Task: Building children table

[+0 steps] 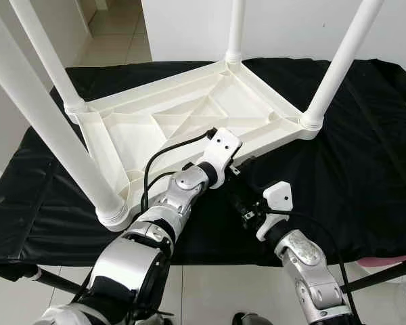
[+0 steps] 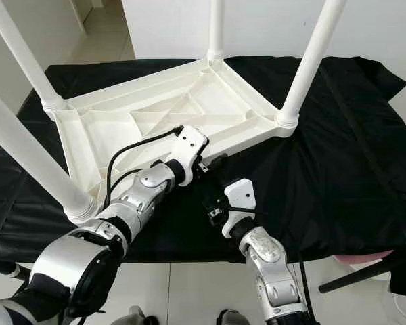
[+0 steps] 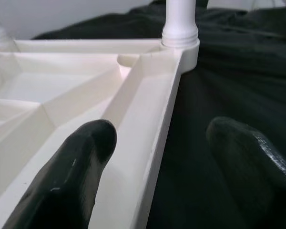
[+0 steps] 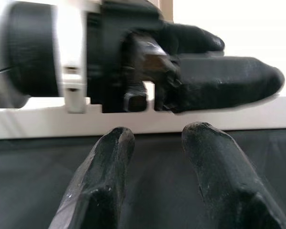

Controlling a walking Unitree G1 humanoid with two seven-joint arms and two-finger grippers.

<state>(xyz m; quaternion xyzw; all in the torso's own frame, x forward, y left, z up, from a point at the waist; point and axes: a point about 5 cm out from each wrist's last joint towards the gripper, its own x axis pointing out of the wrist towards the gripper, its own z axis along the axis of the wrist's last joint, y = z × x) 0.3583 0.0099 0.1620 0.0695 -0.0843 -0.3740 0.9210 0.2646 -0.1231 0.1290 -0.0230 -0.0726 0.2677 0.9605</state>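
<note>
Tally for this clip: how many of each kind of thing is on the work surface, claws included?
Upside-down white table top: 1
White legs standing up from its corners: 4
Black cloth underneath: 1
Robot claws, left straddling the table's edge, right just in front of it: 2
Total: 8

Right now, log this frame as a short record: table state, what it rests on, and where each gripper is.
table: white plastic children's table, upside down, ribbed underside up
legs: four white legs standing up from the corner sockets
surface: black cloth under the table
left gripper: open, fingers astride the table's near edge rim, one finger over the underside, the other over the cloth
right gripper: open, holding nothing, just above the cloth beside the left gripper, pointing at the table edge
</note>
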